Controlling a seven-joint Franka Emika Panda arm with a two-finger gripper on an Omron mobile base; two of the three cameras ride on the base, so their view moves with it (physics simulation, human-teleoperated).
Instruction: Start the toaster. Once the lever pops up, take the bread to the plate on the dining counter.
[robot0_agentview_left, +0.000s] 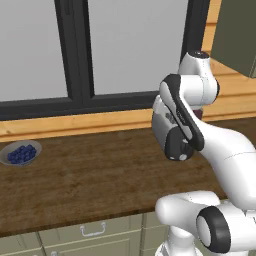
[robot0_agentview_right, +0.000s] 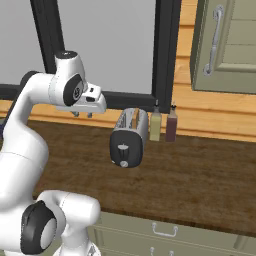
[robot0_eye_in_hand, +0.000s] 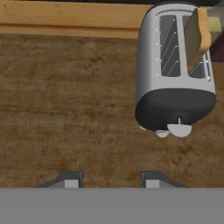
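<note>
Claw (robot0_eye_in_hand: 108, 179) hangs released, grasping nothing; bread (robot0_eye_in_hand: 197, 36) at two o'clock looks light, crumbly: pinch its raised crust above the toaster (robot0_eye_in_hand: 175, 74).

Wood counter (robot0_agentview_right: 200, 180): toaster (robot0_agentview_right: 130, 137), two bottles (robot0_agentview_right: 156, 126) beside it, blueberry bowl (robot0_agentview_left: 20, 153) far left.

One toaster (robot0_agentview_right: 129, 138), one bread (robot0_eye_in_hand: 197, 36) slice, two bottles (robot0_agentview_right: 163, 126), one blueberry bowl (robot0_agentview_left: 20, 153).
</note>
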